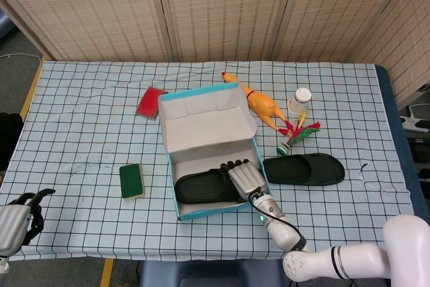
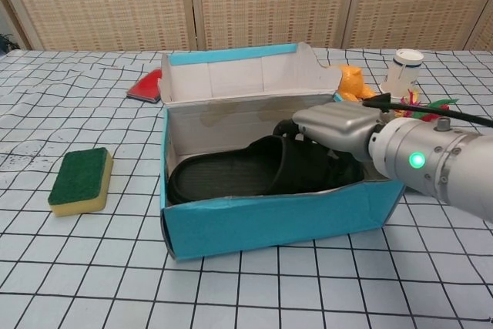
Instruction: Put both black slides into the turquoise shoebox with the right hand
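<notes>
The turquoise shoebox (image 1: 205,212) (image 2: 277,221) stands open in the middle of the table, its lid flap up at the back. One black slide (image 1: 201,187) (image 2: 223,171) lies flat on the box floor. My right hand (image 1: 245,176) (image 2: 335,125) reaches into the box from the right and its fingers curl over that slide's strap end. The second black slide (image 1: 304,169) lies on the cloth just right of the box, sole down. My left hand (image 1: 20,223) hovers over the table's near left corner, fingers apart and holding nothing.
A green and yellow sponge (image 1: 132,181) (image 2: 79,180) lies left of the box. Behind it is a flat red item (image 1: 151,102). A rubber chicken (image 1: 262,105), a white bottle (image 1: 298,102) and a colourful toy (image 1: 299,134) crowd the back right.
</notes>
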You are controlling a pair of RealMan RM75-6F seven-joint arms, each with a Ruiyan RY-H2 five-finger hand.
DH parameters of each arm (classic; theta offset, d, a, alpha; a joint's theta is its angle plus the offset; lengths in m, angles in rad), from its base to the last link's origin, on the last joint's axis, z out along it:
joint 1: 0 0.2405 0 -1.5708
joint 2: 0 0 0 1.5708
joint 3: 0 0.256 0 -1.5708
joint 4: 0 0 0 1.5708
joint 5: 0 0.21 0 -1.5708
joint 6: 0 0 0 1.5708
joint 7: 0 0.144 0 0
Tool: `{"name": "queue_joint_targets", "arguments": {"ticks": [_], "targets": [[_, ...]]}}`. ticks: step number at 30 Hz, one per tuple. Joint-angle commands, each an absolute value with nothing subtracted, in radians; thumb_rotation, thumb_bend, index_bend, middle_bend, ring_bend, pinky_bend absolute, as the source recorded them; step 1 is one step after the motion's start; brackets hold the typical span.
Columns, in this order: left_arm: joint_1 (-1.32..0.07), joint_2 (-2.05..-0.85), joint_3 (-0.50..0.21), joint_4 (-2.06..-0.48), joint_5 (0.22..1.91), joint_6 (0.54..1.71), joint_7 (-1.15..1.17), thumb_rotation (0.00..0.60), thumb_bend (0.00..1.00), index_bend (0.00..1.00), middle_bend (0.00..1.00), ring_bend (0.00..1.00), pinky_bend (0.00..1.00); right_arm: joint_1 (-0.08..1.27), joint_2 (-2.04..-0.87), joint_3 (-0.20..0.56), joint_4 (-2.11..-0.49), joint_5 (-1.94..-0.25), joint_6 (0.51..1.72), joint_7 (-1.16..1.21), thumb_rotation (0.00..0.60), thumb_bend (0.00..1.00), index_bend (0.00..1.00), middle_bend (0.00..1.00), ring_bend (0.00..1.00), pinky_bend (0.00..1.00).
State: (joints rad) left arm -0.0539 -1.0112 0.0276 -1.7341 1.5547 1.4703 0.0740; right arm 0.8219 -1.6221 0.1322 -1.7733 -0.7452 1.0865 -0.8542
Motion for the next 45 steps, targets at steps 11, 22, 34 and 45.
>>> {"name": "queue_joint_targets", "arguments": {"ticks": [11, 22, 34, 45], "targets": [[-0.056, -1.013, 0.028, -1.734, 1.553, 1.465, 0.078, 0.6, 0.53, 0.26, 0.19, 0.3, 0.53, 0.802, -1.525, 0.124, -1.83, -0.859, 1.05, -0.703, 0.6, 0.04, 0.0, 0.0, 0.0, 0.09], [-0.056, -1.012, 0.027, -1.734, 1.551, 1.465, 0.075, 0.6, 0.53, 0.26, 0.2, 0.31, 0.53, 0.733, -1.455, 0.139, -1.891, -0.987, 1.17, -0.602, 0.6, 0.04, 0.0, 0.0, 0.0, 0.08], [-0.057, -1.015, 0.028, -1.738, 1.548, 1.459, 0.089, 0.6, 0.53, 0.26, 0.2, 0.31, 0.53, 0.607, -1.258, 0.042, -1.798, -0.963, 1.154, -0.513, 0.6, 0.04, 0.0, 0.0, 0.0, 0.11], [-0.058, -1.018, 0.029, -1.74, 1.546, 1.455, 0.101, 0.6, 0.53, 0.26, 0.2, 0.31, 0.53, 0.603, -1.215, 0.005, -1.699, -0.917, 0.978, -0.433, 0.6, 0.04, 0.0, 0.0, 0.0, 0.11]]}}
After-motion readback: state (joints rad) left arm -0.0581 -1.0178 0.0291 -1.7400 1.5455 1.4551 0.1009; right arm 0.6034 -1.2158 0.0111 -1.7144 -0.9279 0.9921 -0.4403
